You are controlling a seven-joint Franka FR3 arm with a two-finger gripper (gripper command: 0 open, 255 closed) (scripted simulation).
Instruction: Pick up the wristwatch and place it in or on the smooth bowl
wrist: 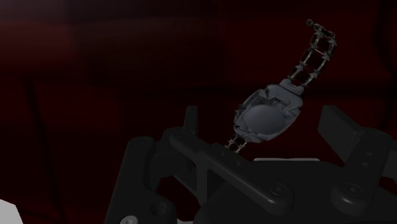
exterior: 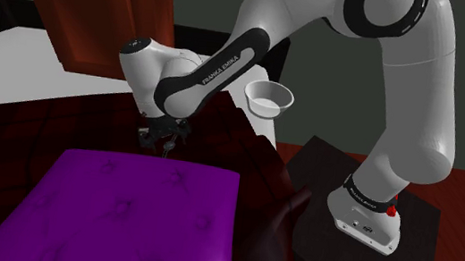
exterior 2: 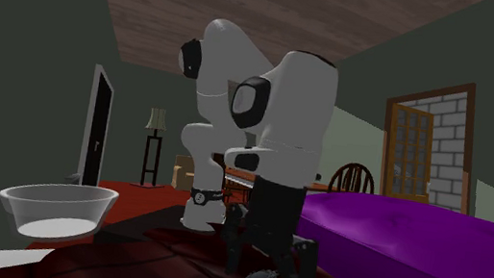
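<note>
When viewed along fingers point(wrist: 343, 130), wristwatch point(wrist: 264, 118): lying flat on dark red surface point(wrist: 95, 76), rounded grey case about midway between jaws, touched by neither.
Band point(wrist: 312, 54): chain links, long end trailing out past fingertips on a slant, short end pointing back toward palm.
Gripper point(exterior: 165, 142): low over surface, jaws released and spread wide, grasping nothing.
Bowl point(exterior: 266, 106): white, smooth, upright, well apart from jaws.
Purple cushion point(exterior: 122, 212): near jaws.
Step in hand, by judgement: last bit of descent, then closing on case.
Doing it well: lower straight until fingertips nearly graze surface; keep case centred between jaws; squeeze case sides rather than loose links; close slowly to avoid nudging it sideways.
Risk, by judgement: thin, low object, likely to slip from pads if gripped too high; dangling band likely to swing once raised, so lift gently before heading for bowl.
</note>
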